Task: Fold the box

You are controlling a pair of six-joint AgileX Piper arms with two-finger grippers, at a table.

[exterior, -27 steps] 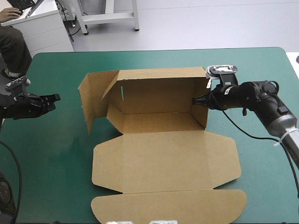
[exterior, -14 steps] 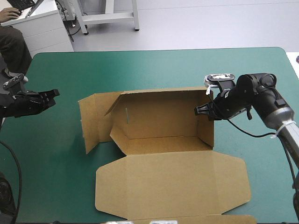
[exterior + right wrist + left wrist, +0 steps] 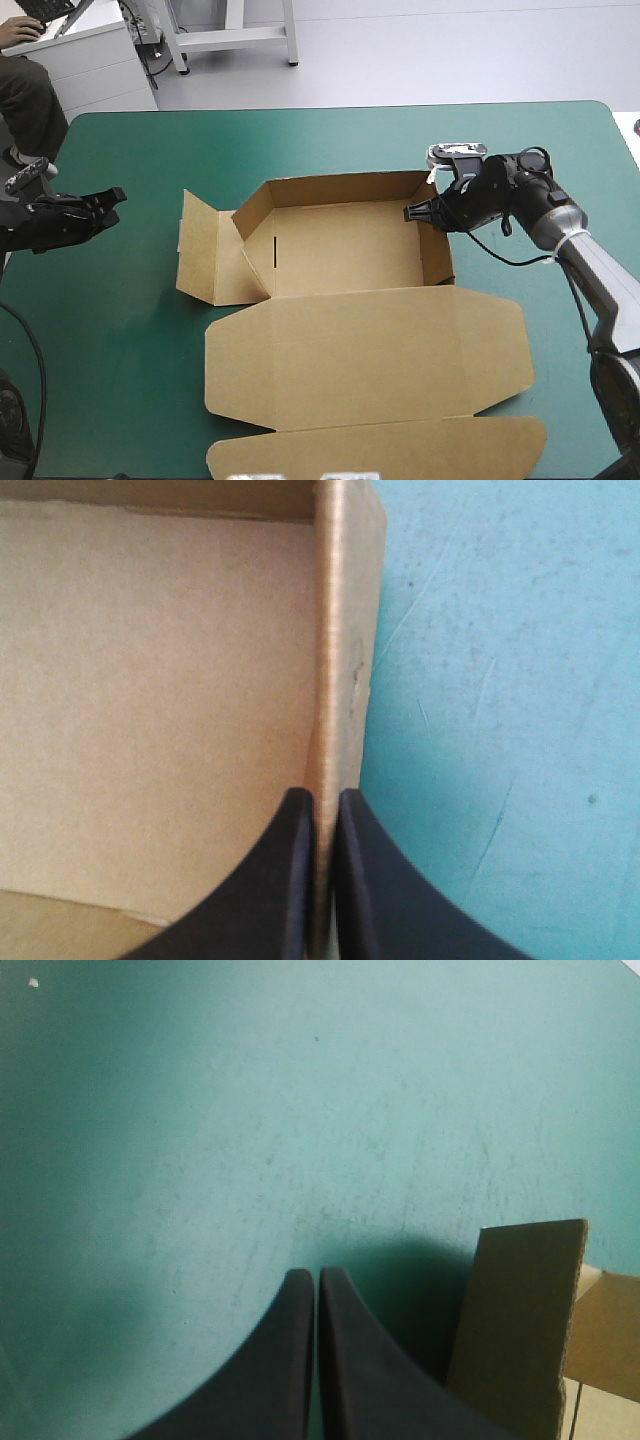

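On the box (image 3: 350,240), the right gripper (image 3: 409,213) pinches the right wall, probably to hold it upright. Empty, the left gripper (image 3: 116,196) hangs closed.

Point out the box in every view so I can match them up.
High view: the box sits mid-table, open, lid flat toward the near edge.
Left wrist view: its left flap and part of its inside show, ahead of and beside the shut left end effector.
Right wrist view: its right wall is pinched in the right end effector.
Shared landmark: the teal-green cover.
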